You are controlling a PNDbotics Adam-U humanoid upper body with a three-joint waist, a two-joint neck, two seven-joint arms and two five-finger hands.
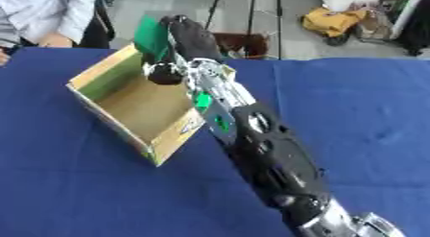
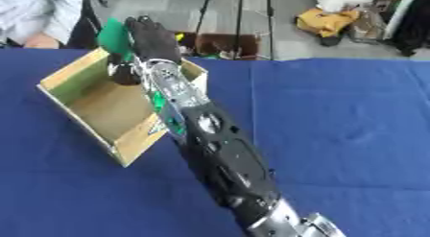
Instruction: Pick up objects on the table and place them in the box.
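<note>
An open cardboard box (image 1: 109,68) lies askew on the blue table, and its bare floor shows inside. My right arm runs from the lower right corner up to the box's far right corner. My right hand (image 1: 191,35) hangs above that corner, black, with its fingers curled on a flat green object (image 1: 151,35). The green object hangs over the box's far wall, raised above the rim. The thumb (image 1: 164,73) shows as a dark round shape just inside the box. Part of the green object is hidden behind the hand.
The blue table cloth (image 1: 352,116) stretches wide to the right of the arm and in front of the box. Beyond the far table edge lie a yellow bag (image 1: 334,21) and dark stand legs on the floor.
</note>
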